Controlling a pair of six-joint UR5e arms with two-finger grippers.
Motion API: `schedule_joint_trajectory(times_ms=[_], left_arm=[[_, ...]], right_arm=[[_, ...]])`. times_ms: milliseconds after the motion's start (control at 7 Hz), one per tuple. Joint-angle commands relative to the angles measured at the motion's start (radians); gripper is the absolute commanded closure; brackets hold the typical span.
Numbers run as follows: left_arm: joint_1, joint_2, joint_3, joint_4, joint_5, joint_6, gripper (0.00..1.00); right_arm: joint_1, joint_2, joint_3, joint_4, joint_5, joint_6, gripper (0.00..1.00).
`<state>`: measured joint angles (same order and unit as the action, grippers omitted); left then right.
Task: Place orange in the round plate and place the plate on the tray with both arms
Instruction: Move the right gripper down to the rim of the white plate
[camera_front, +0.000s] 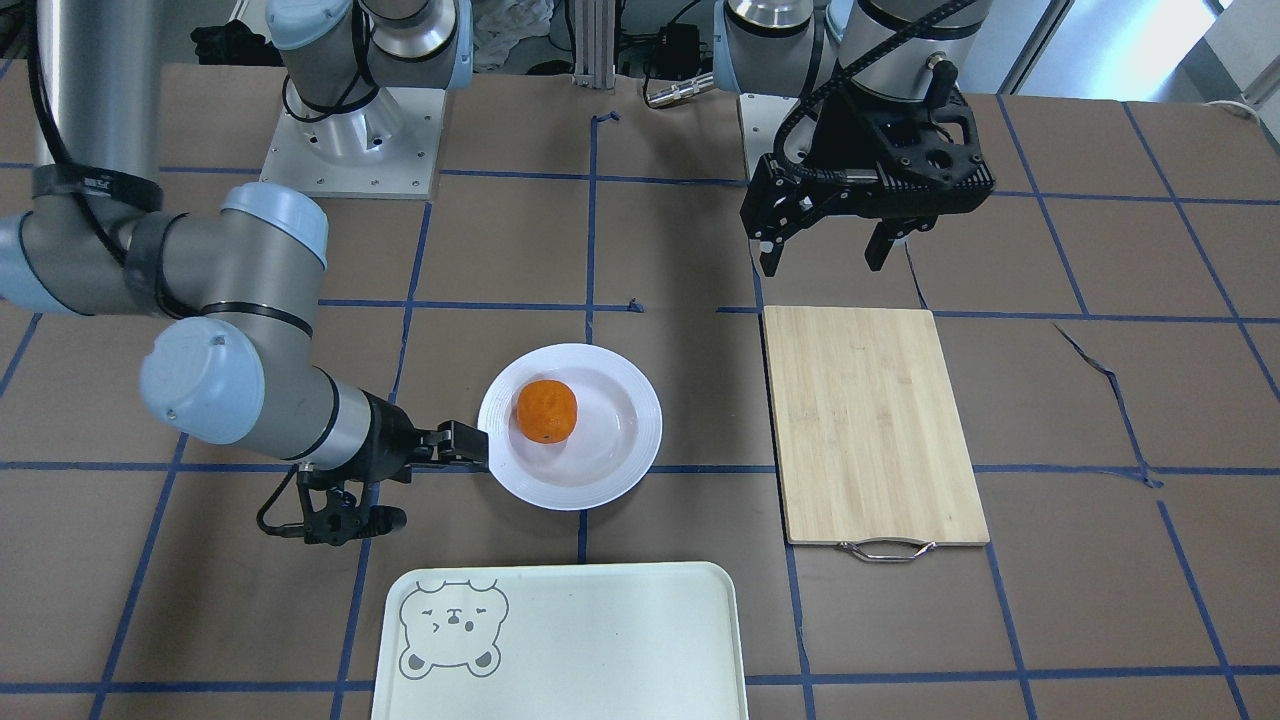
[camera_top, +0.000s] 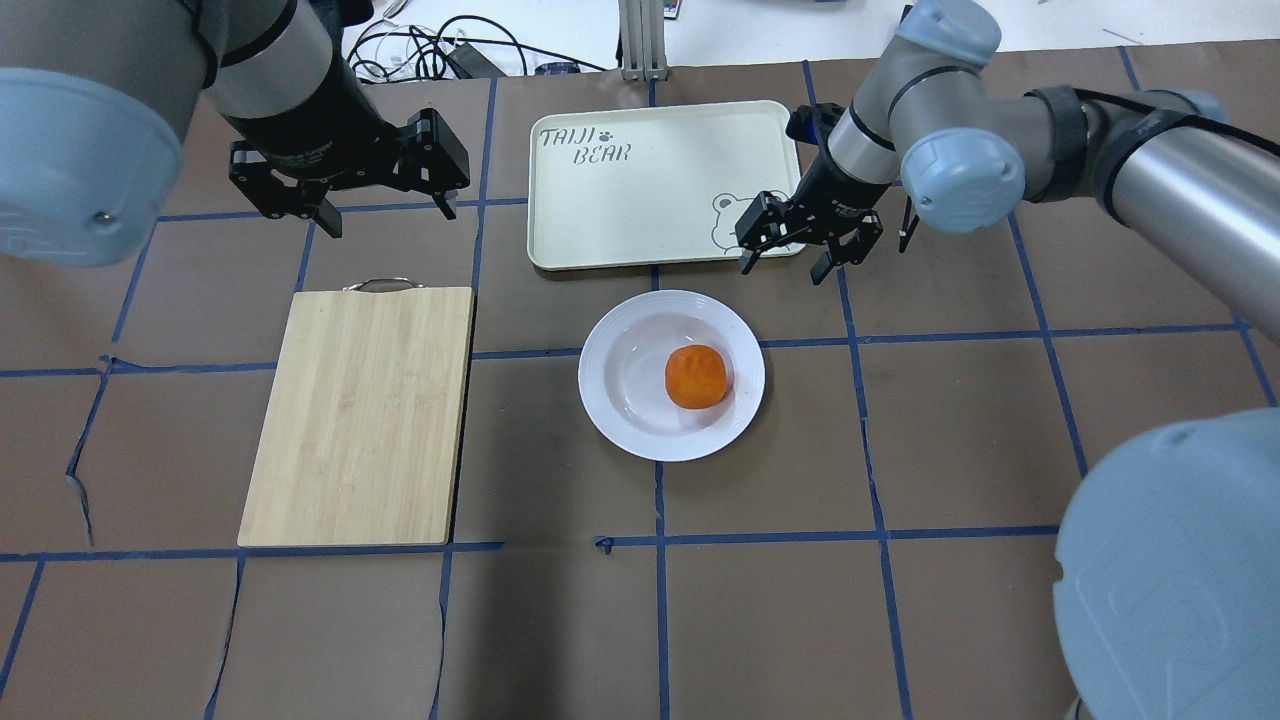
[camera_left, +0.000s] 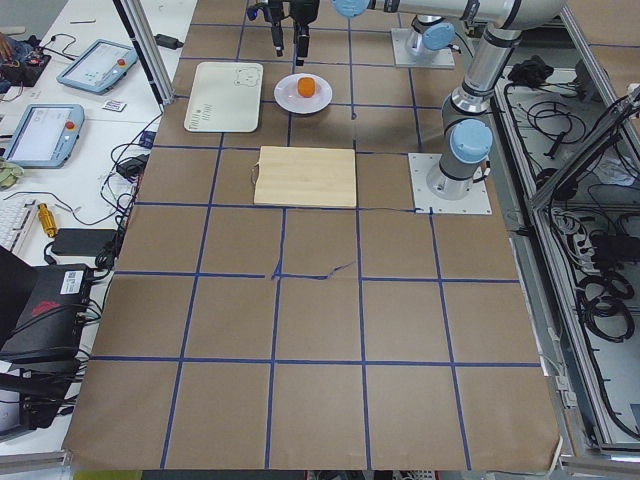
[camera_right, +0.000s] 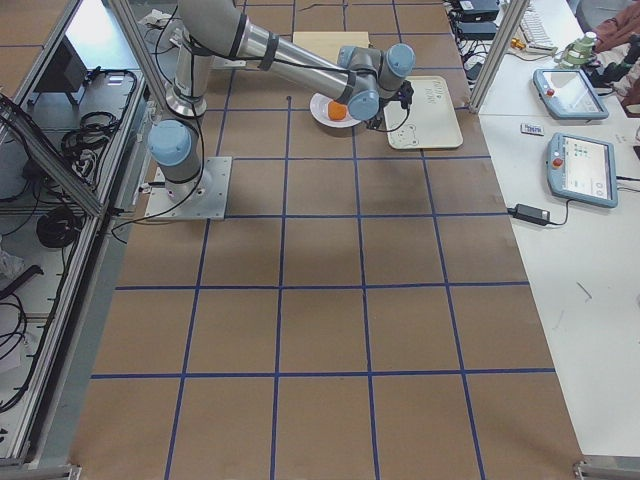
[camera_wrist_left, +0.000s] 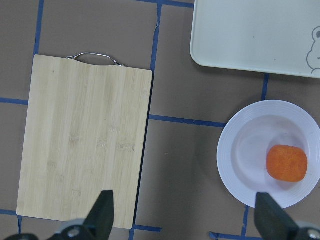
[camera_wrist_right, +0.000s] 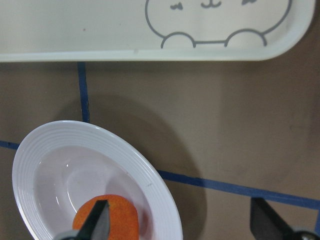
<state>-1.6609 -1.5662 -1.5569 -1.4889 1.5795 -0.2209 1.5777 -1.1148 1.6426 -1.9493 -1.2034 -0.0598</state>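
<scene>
On the desk (camera_top: 900, 450), the glossy white round plate (camera_top: 608, 415) under the small dimpled orange (camera_top: 696, 376) looks stiff, slick, breakable; wide-open, empty left fingers (camera_top: 325, 215) and right fingers (camera_top: 750, 255) should pinch its 9 and 3 o'clock rim.

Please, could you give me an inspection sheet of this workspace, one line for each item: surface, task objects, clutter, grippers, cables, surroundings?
Surface: brown paper table with a blue tape grid; the paper is torn in places.
Job's things: orange lies in the round plate, which stands on the table; tray bare, plate not on it.
Clutter: bamboo cutting board, nothing on it.
Grippers: left gripper open, above the table between board and plate; right gripper open, above the table between plate and tray.
Cables: bundle beyond the table's far edge.
Surroundings: tablet-style pendants on a side bench.
</scene>
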Motion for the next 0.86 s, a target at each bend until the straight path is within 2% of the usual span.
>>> schedule_joint_trajectory(times_ms=[0, 143, 429, 571, 714], left_arm=[[0.001, 0.000, 0.000, -0.001, 0.000, 0.001, 0.00], [0.001, 0.002, 0.000, -0.001, 0.000, 0.001, 0.00], [0.003, 0.002, 0.000, -0.001, 0.002, 0.001, 0.00], [0.001, 0.002, 0.000, -0.001, 0.002, 0.001, 0.00], [0.001, 0.002, 0.001, -0.005, 0.002, 0.001, 0.00]], right_arm=[[0.010, 0.022, 0.097, -0.119, 0.030, 0.011, 0.00], [0.024, 0.048, 0.112, -0.196, 0.031, 0.043, 0.07], [0.044, 0.059, 0.115, -0.208, 0.030, 0.063, 0.16], [0.048, 0.058, 0.149, -0.218, 0.057, 0.127, 0.18], [0.048, 0.056, 0.169, -0.226, 0.100, 0.158, 0.34]])
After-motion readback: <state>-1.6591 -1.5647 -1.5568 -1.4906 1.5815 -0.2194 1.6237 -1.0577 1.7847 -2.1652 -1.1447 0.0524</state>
